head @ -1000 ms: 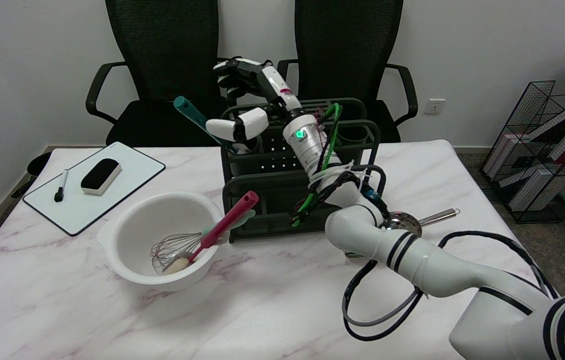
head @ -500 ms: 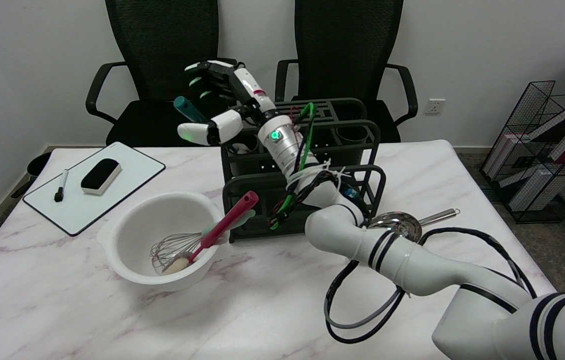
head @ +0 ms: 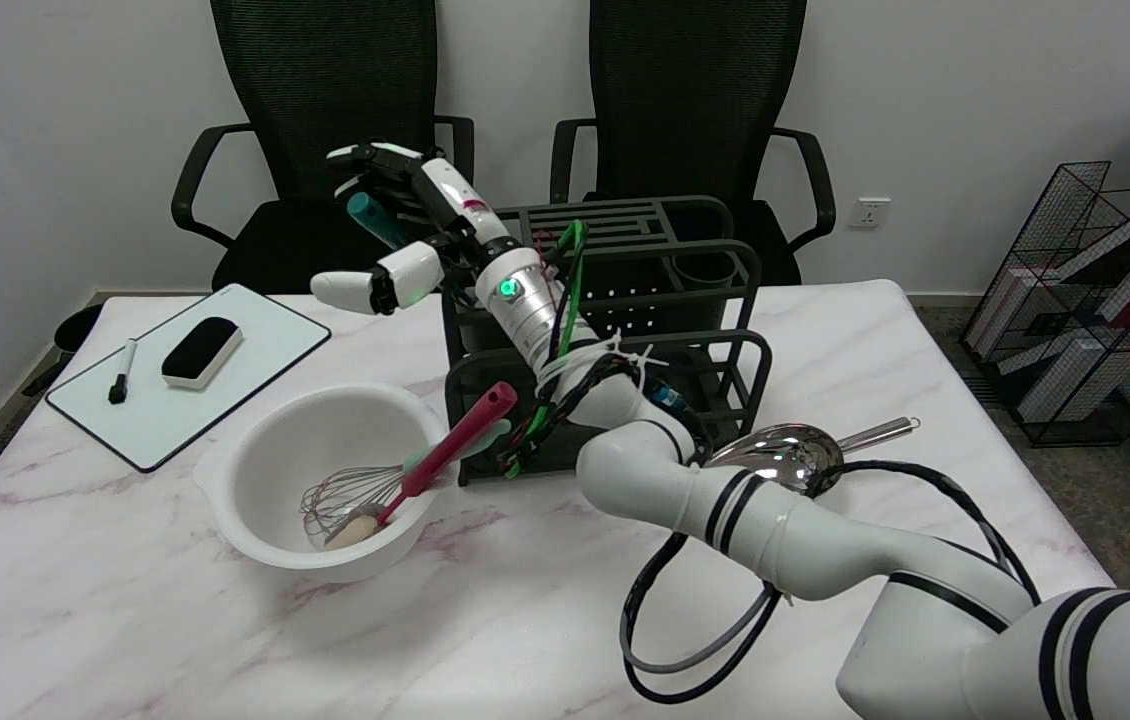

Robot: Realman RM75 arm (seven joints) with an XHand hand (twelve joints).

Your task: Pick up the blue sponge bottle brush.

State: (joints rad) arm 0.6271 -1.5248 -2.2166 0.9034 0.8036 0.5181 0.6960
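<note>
Right hand (head: 395, 215) raised above the far left corner of the black rack (head: 615, 340), arm reaching in from lower right across the rack's front. Fingers spread: upper fingers (head: 365, 160) curl over the top end of the teal-blue brush handle (head: 370, 215), thumb (head: 355, 288) stretched out low to the left, well apart from them. Handle sits in the gap between the two; contact with the upper fingers cannot be told, no closed grasp seen. The handle leans up and left out of the rack's left rear compartment; its lower part and sponge head hidden behind hand and rack. Green light on the wrist (head: 505, 288); green and black cables bundled along the forearm. White bowl (head: 320, 480) near the rack's front left on the marble table (head: 175, 620), holding a wire whisk (head: 345, 495) and a red-handled utensil (head: 455, 435) that leans toward the rack. Metal ladle (head: 795, 455) lies right of the rack, partly behind the arm. Whiteboard (head: 255, 340) at far left carries 1 black eraser (head: 202, 350) and 1 marker (head: 123, 370). 2 black chairs (head: 695, 110) behind the table.
</note>
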